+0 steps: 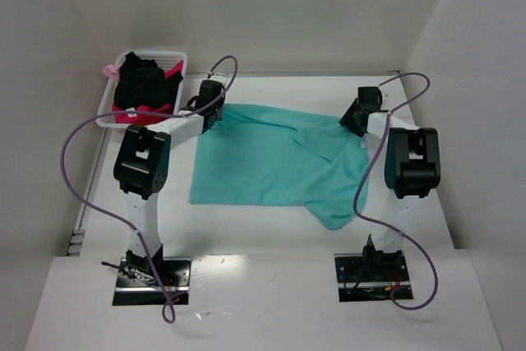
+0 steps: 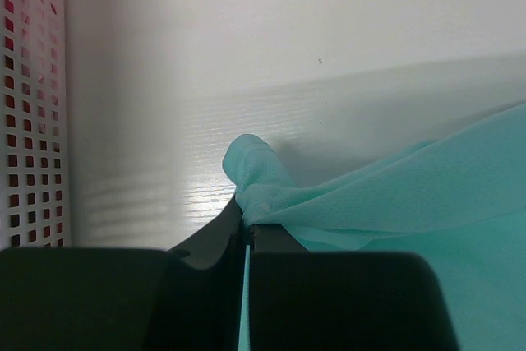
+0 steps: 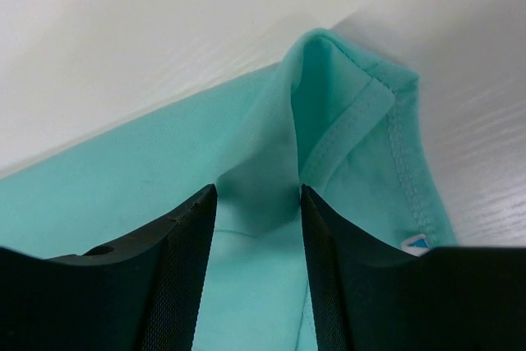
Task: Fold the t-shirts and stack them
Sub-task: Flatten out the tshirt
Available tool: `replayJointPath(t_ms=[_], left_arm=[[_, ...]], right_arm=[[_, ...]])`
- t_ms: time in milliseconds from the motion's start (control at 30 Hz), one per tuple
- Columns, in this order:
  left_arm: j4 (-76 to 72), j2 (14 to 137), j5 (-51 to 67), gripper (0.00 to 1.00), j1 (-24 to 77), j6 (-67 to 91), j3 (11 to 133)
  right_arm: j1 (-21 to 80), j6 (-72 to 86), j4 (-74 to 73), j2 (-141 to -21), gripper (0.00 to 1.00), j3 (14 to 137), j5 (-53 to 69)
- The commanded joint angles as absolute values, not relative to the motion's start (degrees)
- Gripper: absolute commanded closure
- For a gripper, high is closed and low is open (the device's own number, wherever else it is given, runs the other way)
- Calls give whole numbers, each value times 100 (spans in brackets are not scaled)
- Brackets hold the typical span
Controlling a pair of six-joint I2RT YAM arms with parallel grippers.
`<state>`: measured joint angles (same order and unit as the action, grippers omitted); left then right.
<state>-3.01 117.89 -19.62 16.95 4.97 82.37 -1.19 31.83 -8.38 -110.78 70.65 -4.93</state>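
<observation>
The teal-green t-shirt (image 1: 271, 162) lies spread across the middle of the table, with its right side folded over and rumpled. My left gripper (image 1: 211, 114) is at the shirt's far left corner, shut on a pinch of teal cloth (image 2: 255, 174) that bunches just past the fingertips (image 2: 246, 223). My right gripper (image 1: 356, 121) is at the far right edge of the shirt. Its jaws stand apart around a raised fold of teal cloth (image 3: 271, 145), next to the hemmed neckline and a small white label (image 3: 417, 242). The black t-shirt (image 1: 144, 84) and the pink-red t-shirt (image 1: 131, 114) are piled in the basket.
A white lattice basket (image 1: 178, 58) stands at the far left corner, close to my left gripper, and its wall (image 2: 33, 121) shows in the left wrist view. White walls enclose the table at the back and on both sides. Purple cables loop from both arms.
</observation>
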Motion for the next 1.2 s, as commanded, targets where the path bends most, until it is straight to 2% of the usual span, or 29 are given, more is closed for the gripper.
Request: replayJointPath(t_ms=[0, 167, 267, 300, 333, 533, 700, 867, 1167], left_arm=[[-501, 11496, -1916, 100, 1661, 650, 8200], [-501, 11496, -1916, 100, 1661, 650, 8200], [-501, 11496, -1916, 100, 1661, 650, 8147], [-501, 11496, -1916, 100, 1661, 650, 8147], [-501, 11496, -1916, 100, 1661, 650, 8147], [-501, 11391, -1916, 100, 1608, 598, 8095], [-501, 11216, -1916, 100, 1608, 598, 8043], [-369, 10768, -1609, 100, 1608, 800, 8042], [-123, 9064, -1889, 100, 1608, 748, 8208]], right_arm=[[-70, 3129, -852, -11224, 49, 7409, -510], [-18, 3076, -1055, -11425, 50, 7646, -510], [-18, 3076, -1055, -11426, 63, 7646, -510], [-18, 3076, -1055, -11426, 73, 7646, -510], [-18, 3076, -1055, -11426, 77, 7646, -510], [-18, 2962, -1055, -11005, 98, 7585, -746], [35, 2822, -993, -10039, 99, 7427, -1142], [35, 2681, -993, -9143, 99, 7593, -1038], [35, 2426, -1055, -8235, 99, 8463, -1186]])
